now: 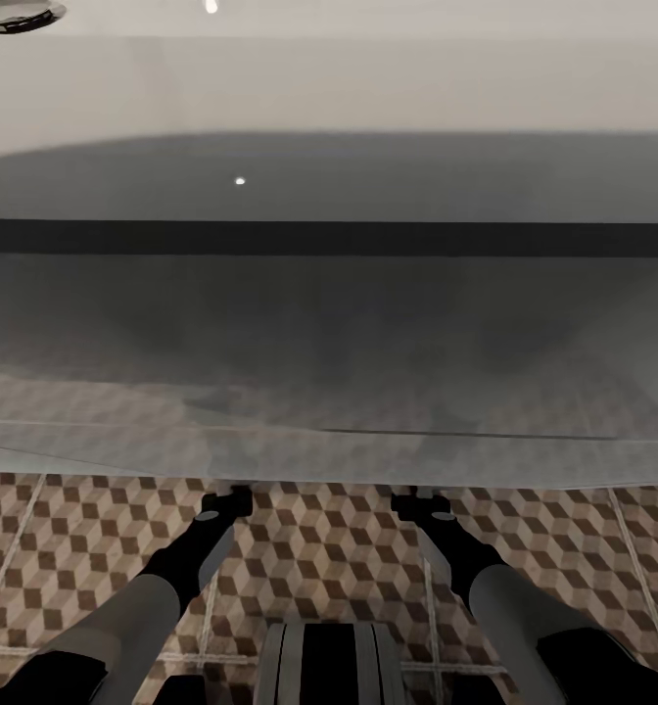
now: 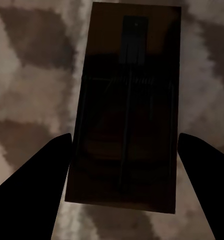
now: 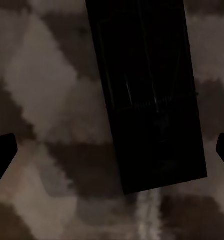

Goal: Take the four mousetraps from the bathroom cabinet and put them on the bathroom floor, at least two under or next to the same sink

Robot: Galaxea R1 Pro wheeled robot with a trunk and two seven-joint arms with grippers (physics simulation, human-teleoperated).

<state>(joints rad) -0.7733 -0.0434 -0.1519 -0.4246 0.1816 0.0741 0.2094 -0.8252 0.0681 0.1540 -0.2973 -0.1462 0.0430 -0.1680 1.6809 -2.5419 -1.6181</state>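
Two mousetraps, one (image 2: 126, 107) held between the fingers of the left gripper (image 2: 126, 150), one (image 3: 147, 95) between the wide-apart fingers of the right gripper (image 3: 112, 150) and lying released on the bathroom floor (image 1: 319, 548) beneath the sink (image 1: 329, 294); two apparently outstanding.

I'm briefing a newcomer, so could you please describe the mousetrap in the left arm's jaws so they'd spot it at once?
Start from the cube-patterned tiled floor. Over it, held between the dark fingers of the left gripper, is a flat dark-brown rectangular mousetrap. Its thin wire bars and the small dark plate near its far end set it apart from the printed tiles.
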